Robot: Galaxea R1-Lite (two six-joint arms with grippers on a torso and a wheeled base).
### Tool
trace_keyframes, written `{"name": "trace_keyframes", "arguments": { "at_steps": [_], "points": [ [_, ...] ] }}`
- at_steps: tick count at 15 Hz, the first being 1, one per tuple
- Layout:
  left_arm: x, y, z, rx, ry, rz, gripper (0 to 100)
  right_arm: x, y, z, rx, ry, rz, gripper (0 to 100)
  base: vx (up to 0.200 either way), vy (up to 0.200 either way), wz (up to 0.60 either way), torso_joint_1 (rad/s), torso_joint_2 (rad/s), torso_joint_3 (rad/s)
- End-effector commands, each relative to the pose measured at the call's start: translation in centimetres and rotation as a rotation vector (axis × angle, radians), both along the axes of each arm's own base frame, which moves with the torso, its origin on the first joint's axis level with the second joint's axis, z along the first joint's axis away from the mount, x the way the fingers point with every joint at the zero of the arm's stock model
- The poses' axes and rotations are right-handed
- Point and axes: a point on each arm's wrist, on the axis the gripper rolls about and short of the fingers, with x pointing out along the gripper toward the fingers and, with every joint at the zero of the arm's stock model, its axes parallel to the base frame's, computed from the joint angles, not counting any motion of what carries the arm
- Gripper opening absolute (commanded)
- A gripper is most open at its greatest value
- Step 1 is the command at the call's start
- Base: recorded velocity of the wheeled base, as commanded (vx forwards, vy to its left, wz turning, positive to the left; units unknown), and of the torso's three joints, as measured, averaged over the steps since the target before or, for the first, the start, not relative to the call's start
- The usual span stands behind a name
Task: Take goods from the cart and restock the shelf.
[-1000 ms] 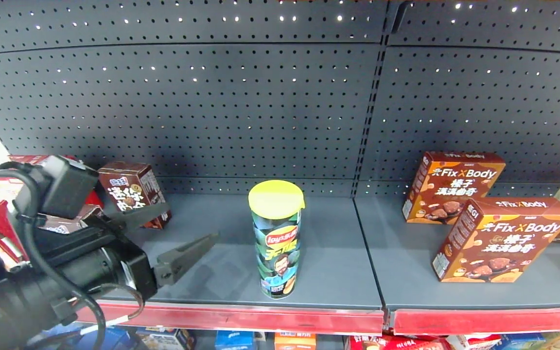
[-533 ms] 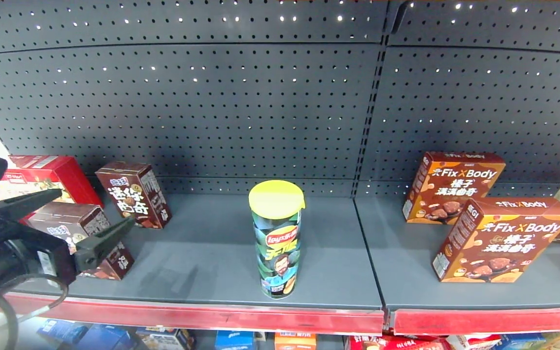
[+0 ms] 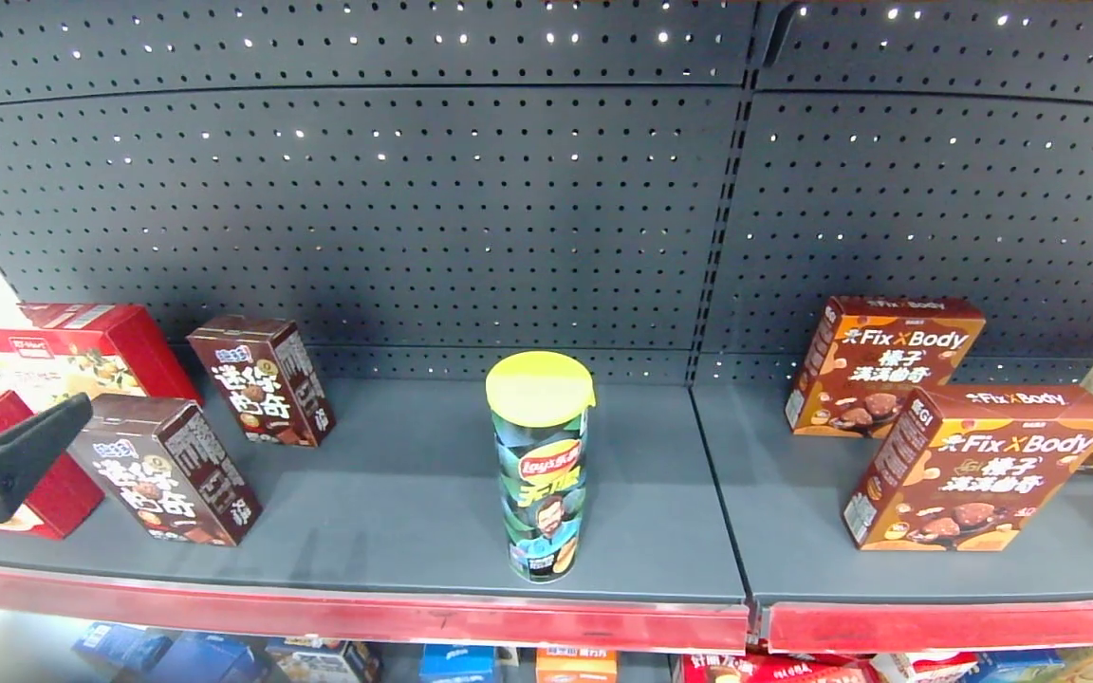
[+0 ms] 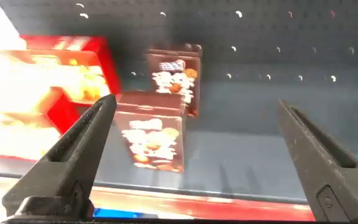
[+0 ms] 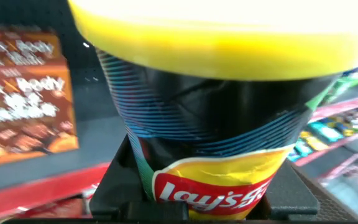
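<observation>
Now | grey shelf (image 3: 395,493), pegboard back (image 3: 366,218) | left gripper (image 4: 196,107) jaws wide; right gripper (image 5: 207,193) jaws holding chip can (image 5: 210,124)

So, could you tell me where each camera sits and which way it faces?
Head view: on the robot's head, facing forward and down at the shelf and a standing chip can; one of the left gripper's fingers at the left edge.
Left wrist view: on the left wrist, facing the shelf's left end past its open fingers.
Right wrist view: on the right wrist, close on a held chip can between the right gripper's fingers.
Shared: head and left wrist both show the front dark brown box.
</observation>
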Motion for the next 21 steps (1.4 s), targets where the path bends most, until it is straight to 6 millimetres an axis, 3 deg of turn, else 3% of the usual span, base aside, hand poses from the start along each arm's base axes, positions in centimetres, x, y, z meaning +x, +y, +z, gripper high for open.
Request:
{"name": "trace_keyframes", "arguments": {
  "at_steps": [1, 7, 11, 16, 21],
  "points": [
    [-0.8, 0.3, 0.2, -0.006, -0.025, 0.055, 100, 2.6, -0.6, 2.9, 0.084, 0.036, 0.069, 0, 0.000, 0.000, 0.00, 0.000, 0.00, 0.000],
    [-0.8, 0.6, -0.8, 0.010, 0.011, 0.179, 100, 5.3, -0.8, 3.2, 0.104, 0.140, 0.557, 0, 0.000, 0.000, 0.00, 0.000, 0.00, 0.000],
    [0.3, 0.3, -1.8, 0.039, 0.079, 0.193, 100, 10.4, 1.8, 4.1, 0.264, 0.218, 0.722, 0, 0.000, 0.000, 0.00, 0.000, 0.00, 0.000],
    [1.6, 0.0, -1.9, 0.040, 0.095, 0.180, 100, 13.5, 4.8, 3.3, 0.242, 0.377, 0.933, 0, 0.000, 0.000, 0.00, 0.000, 0.00, 0.000],
    [2.2, -0.2, -1.6, 0.037, 0.079, 0.163, 100, 19.6, 9.7, 4.0, 0.236, 0.354, 1.065, 0, 0.000, 0.000, 0.00, 0.000, 0.00, 0.000]
  ]
}}
